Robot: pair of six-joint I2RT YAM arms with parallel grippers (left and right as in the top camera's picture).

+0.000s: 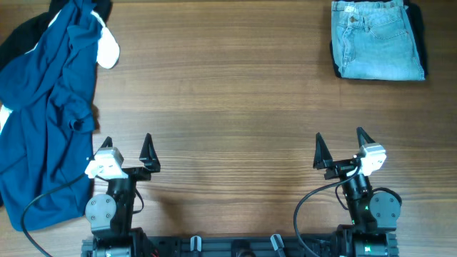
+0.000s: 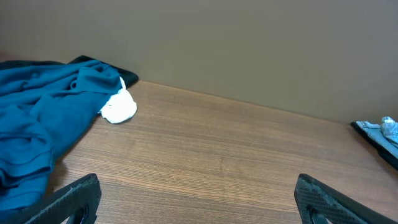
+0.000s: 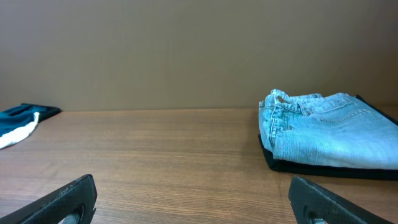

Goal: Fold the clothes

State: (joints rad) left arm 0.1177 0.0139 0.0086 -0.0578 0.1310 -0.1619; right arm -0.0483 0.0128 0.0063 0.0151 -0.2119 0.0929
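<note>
Wood-grain counter (image 1: 228, 93) seen from overhead, with both arms at the bottom edge of the frame. The dark-blue shirt (image 1: 43, 107) lies crumpled and unfolded along the left side, from the upper left corner down to the lower left beside the left arm. A white cloth (image 1: 107, 48) touches the shirt's upper right border, and a black cloth (image 1: 18, 36) shows from under the shirt in the upper left corner. The jeans (image 1: 377, 39), in light-blue denim, sit folded in the upper right corner on a dark layer (image 3: 323, 167) that shows at their edges, well apart from the shirt.

The left tool (image 1: 127, 146) at lower left is released, with its fingers spread wide and nothing between them; it is just beside the shirt's right edge. The right tool (image 1: 340, 141) at lower right is likewise released and holds nothing, well below the jeans. Each wrist view shows only bare wood between the two dark fingertips.
</note>
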